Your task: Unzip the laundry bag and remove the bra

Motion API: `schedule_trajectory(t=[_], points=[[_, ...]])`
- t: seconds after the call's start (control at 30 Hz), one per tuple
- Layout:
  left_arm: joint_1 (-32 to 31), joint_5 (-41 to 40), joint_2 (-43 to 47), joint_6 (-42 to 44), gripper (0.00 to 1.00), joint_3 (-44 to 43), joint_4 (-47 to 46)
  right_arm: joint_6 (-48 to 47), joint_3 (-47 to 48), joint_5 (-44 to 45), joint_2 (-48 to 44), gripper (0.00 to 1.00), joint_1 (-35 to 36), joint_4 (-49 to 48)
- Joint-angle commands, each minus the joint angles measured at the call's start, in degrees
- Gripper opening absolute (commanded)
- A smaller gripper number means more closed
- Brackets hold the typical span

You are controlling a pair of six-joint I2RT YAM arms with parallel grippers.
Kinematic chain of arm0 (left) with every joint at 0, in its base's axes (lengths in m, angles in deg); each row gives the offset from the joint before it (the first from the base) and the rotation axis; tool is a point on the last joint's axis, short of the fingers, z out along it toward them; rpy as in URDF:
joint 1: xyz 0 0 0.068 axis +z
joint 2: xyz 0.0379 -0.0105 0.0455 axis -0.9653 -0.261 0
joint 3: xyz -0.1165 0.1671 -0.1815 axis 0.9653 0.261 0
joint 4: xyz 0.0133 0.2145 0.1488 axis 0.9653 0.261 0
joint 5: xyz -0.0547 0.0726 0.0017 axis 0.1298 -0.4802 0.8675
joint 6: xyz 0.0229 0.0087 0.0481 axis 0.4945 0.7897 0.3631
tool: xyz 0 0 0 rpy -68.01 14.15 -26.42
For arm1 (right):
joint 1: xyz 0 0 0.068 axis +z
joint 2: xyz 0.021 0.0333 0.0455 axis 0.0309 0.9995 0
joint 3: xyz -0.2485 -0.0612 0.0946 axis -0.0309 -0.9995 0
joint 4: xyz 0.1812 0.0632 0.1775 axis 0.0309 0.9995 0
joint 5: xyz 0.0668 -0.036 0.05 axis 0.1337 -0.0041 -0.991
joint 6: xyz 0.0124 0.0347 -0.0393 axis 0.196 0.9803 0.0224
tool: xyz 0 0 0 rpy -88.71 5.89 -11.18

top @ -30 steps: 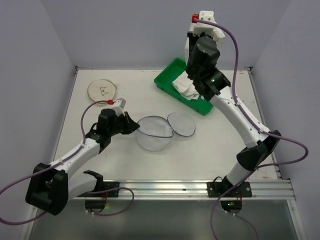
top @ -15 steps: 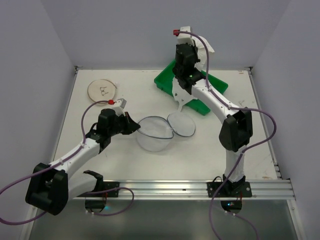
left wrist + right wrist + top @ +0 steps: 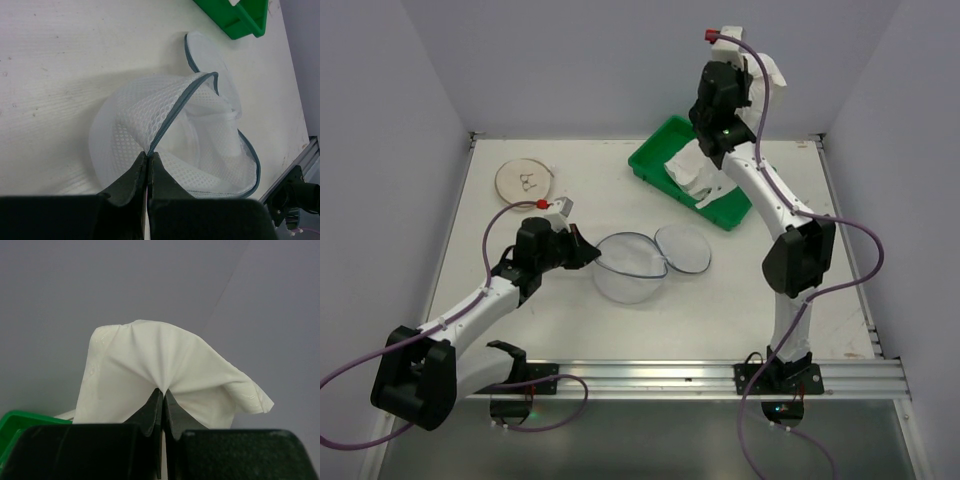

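Risk: bra (image 3: 165, 365) slipping loose, since only a thin fold of it is pinched in the right jaws, clamped fully together high over the green tray (image 3: 655, 160). Left jaws: closed tight on the zipper rim of the laundry bag (image 3: 145, 115), which lies open ahead of them on the surface (image 3: 60, 60); a tug could drag it.

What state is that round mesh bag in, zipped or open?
Open: the laundry bag has its two halves spread apart, zipper rim gaping, and the left gripper pinches that rim.
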Motion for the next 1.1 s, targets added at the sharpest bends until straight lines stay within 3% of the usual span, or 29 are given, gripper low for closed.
schedule_trajectory(t=[0.0, 0.2, 0.37, 0.7, 1.07], points=[[-0.2, 0.9, 1.0, 0.9, 0.00, 0.9, -2.8, -2.6, -0.4, 3.0, -3.4, 0.00, -0.4, -3.5], [-0.2, 0.9, 0.2, 0.9, 0.00, 0.8, -3.0, -8.0, -3.1, 4.7, -3.1, 0.00, -0.4, -9.5], [-0.2, 0.9, 0.9, 0.9, 0.00, 0.8, -2.8, -6.2, -6.5, 6.1, -1.4, 0.00, -0.4, -9.3], [-0.1, 0.9, 0.7, 0.9, 0.00, 0.8, -2.9, 29.4, -15.5, -3.2, 1.4, 0.00, -0.4, 11.7], [-0.2, 1.0, 1.5, 0.8, 0.00, 0.9, -2.6, 42.0, -16.7, -11.2, 8.3, 0.00, -0.6, 19.0]])
